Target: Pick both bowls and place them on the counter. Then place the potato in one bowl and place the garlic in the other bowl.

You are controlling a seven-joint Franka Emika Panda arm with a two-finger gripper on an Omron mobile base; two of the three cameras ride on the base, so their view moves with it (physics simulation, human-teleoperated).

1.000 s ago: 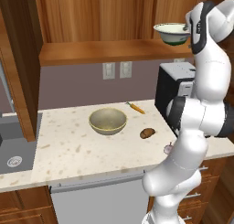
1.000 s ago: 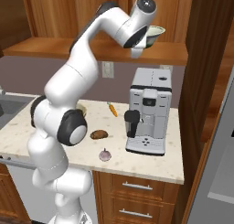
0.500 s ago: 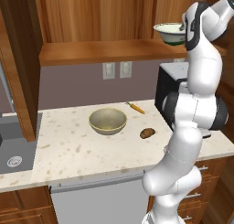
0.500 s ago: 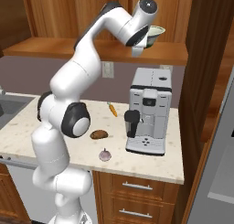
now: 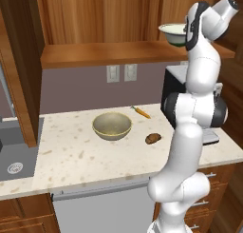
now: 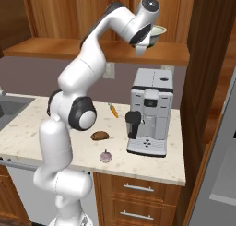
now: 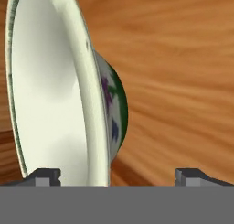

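- I see my gripper point(image 7: 117, 175) spread wide, holding nothing, up at the wooden shelf point(image 5: 118, 53).
- The cream bowl point(image 7: 59, 90) has its rim between the fingertips point(image 7: 45, 176).
- The tan bowl point(image 5: 112, 125), potato point(image 5: 153, 138) and garlic point(image 6: 106, 156) lie far below on the counter point(image 5: 71, 156).

A home kitchen: speckled stone counter point(image 5: 71, 156), sink point(image 5: 14, 168), wooden shelf point(image 5: 109, 53) and cabinets (all rendered), wall outlets point(image 5: 118, 73), coffee machine point(image 6: 150, 112), drawers point(image 6: 136, 190) below.
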